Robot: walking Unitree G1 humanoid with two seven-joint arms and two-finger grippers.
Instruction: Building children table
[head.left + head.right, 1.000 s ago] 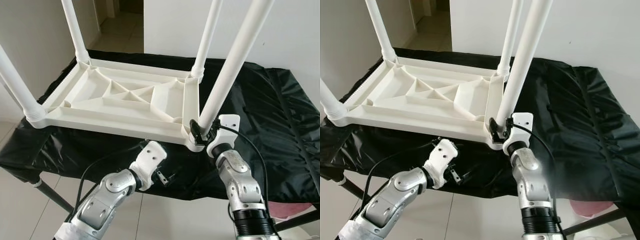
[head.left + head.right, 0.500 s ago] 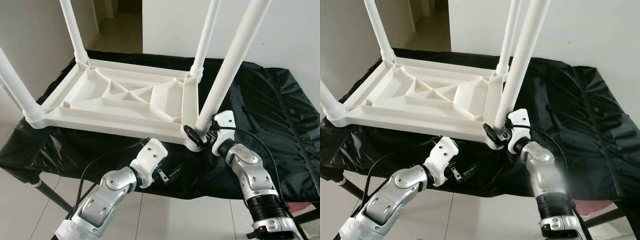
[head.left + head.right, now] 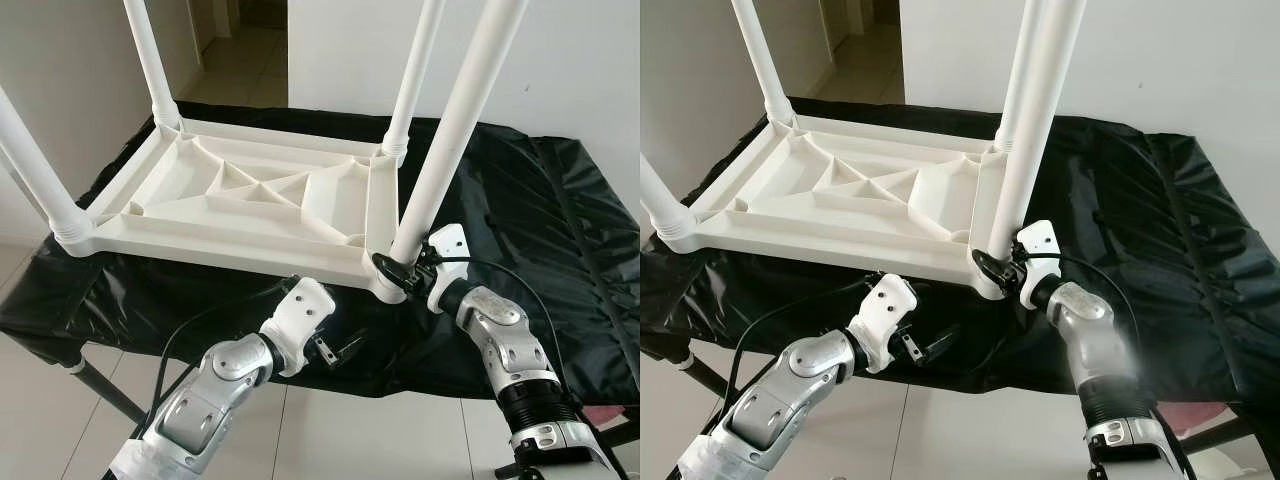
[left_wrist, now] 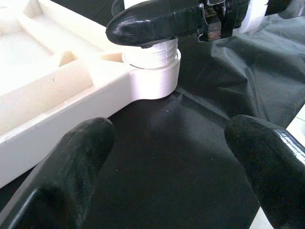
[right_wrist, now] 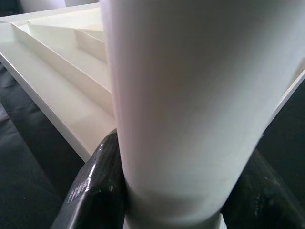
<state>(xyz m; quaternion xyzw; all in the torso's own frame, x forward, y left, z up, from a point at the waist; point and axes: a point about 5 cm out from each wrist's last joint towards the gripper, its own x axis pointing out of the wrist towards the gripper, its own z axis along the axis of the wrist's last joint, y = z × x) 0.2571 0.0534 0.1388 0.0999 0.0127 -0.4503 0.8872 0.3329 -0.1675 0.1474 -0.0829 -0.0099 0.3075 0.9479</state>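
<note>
white table (image 3: 250,200) upside down (legs (image 3: 455,120) upright)

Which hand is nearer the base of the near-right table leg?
Right. The right hand is clamped around the near-right table leg at its base; the left hand hangs open below the tabletop's front edge, apart from it.

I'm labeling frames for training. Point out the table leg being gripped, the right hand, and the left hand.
Gripped table leg (image 3: 450,130), left eye view, mid shaft.
Right hand (image 3: 392,268), left eye view, between its fingertips at the leg's base.
Left hand (image 3: 342,349), left eye view, between its fingertips.
</note>
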